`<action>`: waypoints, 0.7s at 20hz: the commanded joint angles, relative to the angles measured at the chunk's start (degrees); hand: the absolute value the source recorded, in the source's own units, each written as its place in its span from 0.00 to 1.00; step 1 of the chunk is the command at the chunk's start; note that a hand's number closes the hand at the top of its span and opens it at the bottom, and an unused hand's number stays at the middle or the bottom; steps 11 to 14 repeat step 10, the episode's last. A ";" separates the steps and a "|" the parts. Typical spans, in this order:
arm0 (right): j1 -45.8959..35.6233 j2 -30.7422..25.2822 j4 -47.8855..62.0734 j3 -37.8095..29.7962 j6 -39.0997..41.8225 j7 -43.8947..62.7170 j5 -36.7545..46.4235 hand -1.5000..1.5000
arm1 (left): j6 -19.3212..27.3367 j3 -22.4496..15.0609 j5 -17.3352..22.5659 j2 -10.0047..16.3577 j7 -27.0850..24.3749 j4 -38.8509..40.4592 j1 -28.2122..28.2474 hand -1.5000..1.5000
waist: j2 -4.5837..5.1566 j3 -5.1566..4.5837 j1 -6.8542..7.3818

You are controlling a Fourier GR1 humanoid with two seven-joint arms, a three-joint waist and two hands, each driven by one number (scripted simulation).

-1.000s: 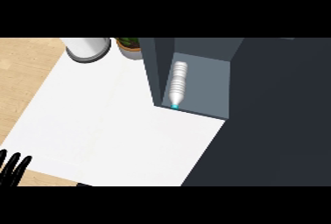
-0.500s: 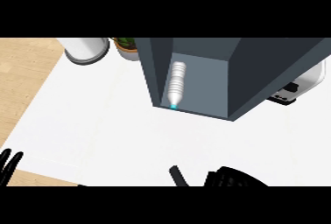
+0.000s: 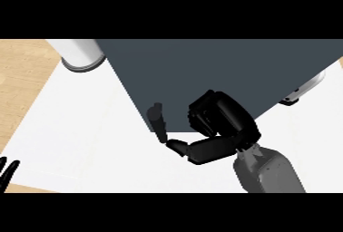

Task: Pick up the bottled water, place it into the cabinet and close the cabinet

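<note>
The bottled water does not show in the head view. The dark grey cabinet (image 3: pixel 221 72) fills the upper middle, and its door face covers the opening where the bottle lay. My right hand (image 3: pixel 213 136) rests against the cabinet's near edge. Its fingers (image 3: pixel 218 113) touch the door and its thumb (image 3: pixel 159 121) sticks out to the left, with nothing held. At the lower left edge only the fingertips of my left hand (image 3: pixel 7 170) show, open, pointing up and resting.
A white cylinder (image 3: pixel 81 55) stands at the cabinet's upper left. A white appliance (image 3: pixel 305 88) pokes out at the cabinet's right. The white mat (image 3: pixel 87 136) covers the wooden counter (image 3: pixel 20 81), which shows at the left.
My right hand came up from the lower edge to the cabinet. The door swung across the opening, and the bottle inside is now hidden. The view stayed about the same.
</note>
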 commanded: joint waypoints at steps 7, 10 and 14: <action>-23.12 1.08 25.65 -11.37 -4.53 -2.28 2.06 1.00 | -3.57 2.42 1.16 0.56 -0.42 0.19 0.85 0.00 | -0.05 0.26 -2.06; -23.93 1.09 29.32 -9.62 -3.85 -5.69 1.67 1.00 | -3.21 1.78 0.41 -1.01 -0.05 0.43 -0.11 0.00 | 0.04 0.26 -2.60; -23.93 1.09 29.32 -9.62 -3.85 -5.69 1.67 1.00 | -3.21 1.78 0.41 -1.01 -0.05 0.43 -0.11 0.00 | 0.04 0.26 -2.60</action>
